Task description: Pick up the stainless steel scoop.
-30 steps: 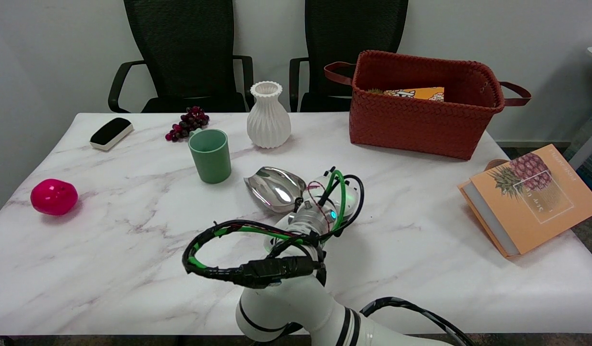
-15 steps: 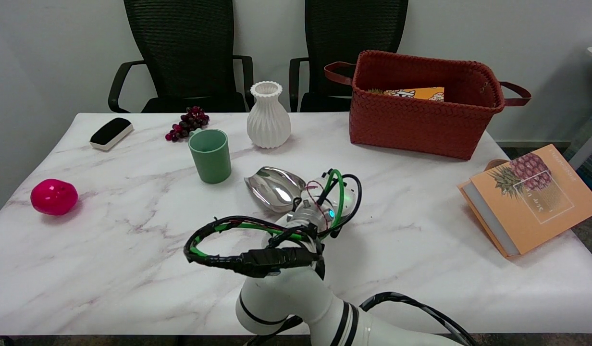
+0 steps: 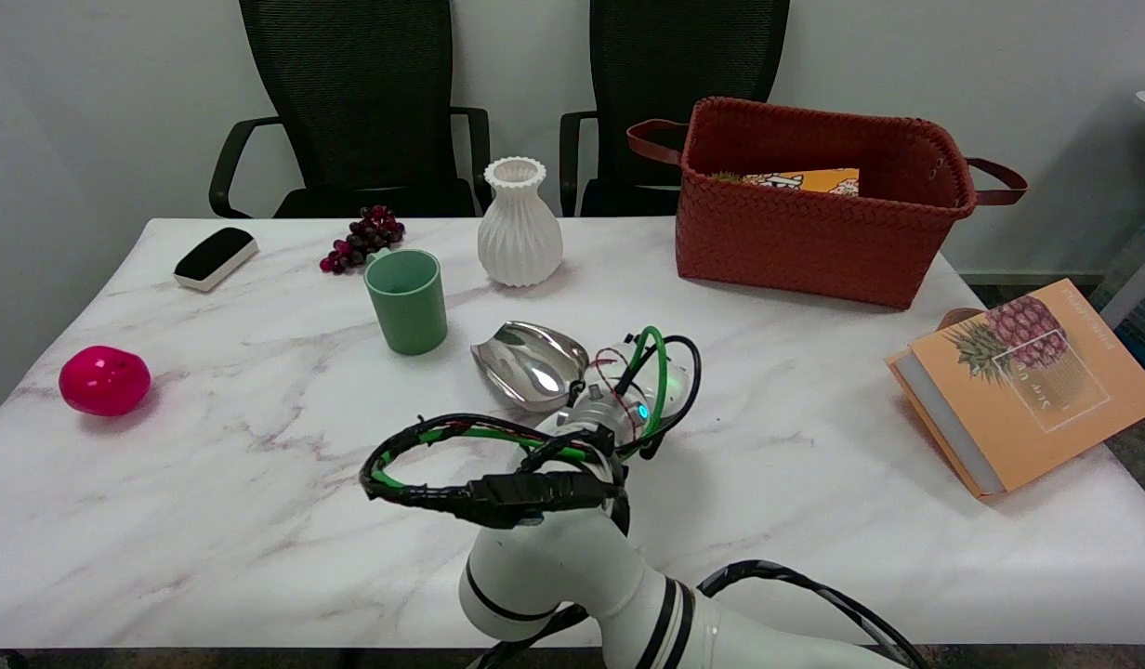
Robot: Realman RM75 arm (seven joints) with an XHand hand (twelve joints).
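1. We see a polished stainless steel scoop (image 3: 528, 364) with a curved, mirror-bright bowl, a ribbed white vase (image 3: 519, 224), a smooth green cup (image 3: 406, 299) and a woven rust-red basket (image 3: 819, 200)
2. They sit on a white marble-veined table (image 3: 210, 446); two black mesh chairs (image 3: 363, 102) stand behind
3. The scoop lies mid-table, its rear end meeting our right hand (image 3: 639, 383), whose fingers are hidden behind wrist and cables; we cannot tell its grip

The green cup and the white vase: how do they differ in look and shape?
The green cup is smooth with straight sides, while the white vase has a ribbed surface. The cup has a wide open mouth, whereas the vase bulges low and narrows to a small scalloped neck. The cup stands nearer the camera, the vase farther back and to the right. Both stand upright on the marble table, apart from each other.
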